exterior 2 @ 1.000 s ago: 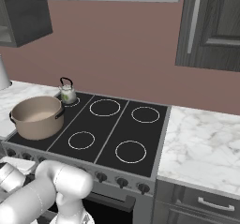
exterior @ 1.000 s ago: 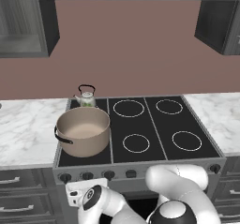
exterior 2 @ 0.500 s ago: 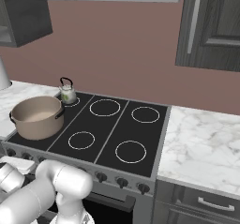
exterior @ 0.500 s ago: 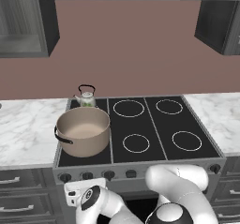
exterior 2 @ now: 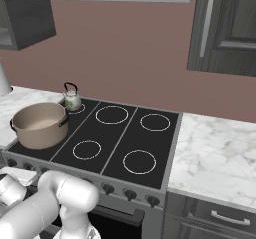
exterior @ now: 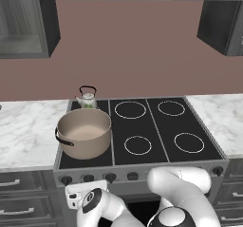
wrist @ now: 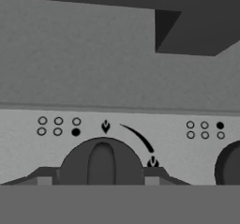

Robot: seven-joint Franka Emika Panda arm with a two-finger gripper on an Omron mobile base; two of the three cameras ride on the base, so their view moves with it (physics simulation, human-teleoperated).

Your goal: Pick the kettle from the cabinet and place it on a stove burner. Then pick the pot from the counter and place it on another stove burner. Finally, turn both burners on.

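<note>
Left base view, pot: the tan pot (exterior: pixel 84 133) sits on the front left burner of the black cooktop (exterior: pixel 161 131), wider than the ring beneath it
Left base view, kettle: the small floral kettle (exterior: pixel 87 98) stands on the back left burner, just behind the pot
Left base view, knobs: a row of dark knobs (exterior: pixel 110 177) runs along the stove front, my arm bent low before them
Right base view, pot and kettle: same pair at the left of the cooktop, kettle behind pot, marble counter (exterior 2: pixel 220 153) to the right
Right base view, cabinet: dark cabinet (exterior 2: pixel 227 28) with silver bar handle hangs upper right, door closed
Hand view, my gripper: my gripper (wrist: pixel 98 179) is spread, one fingertip on each side of a round dark knob (wrist: pixel 101 164), close against it
Hand view, panel: flame marks and burner dot diagrams sit above the knob; a second knob shows at the right edge
</note>
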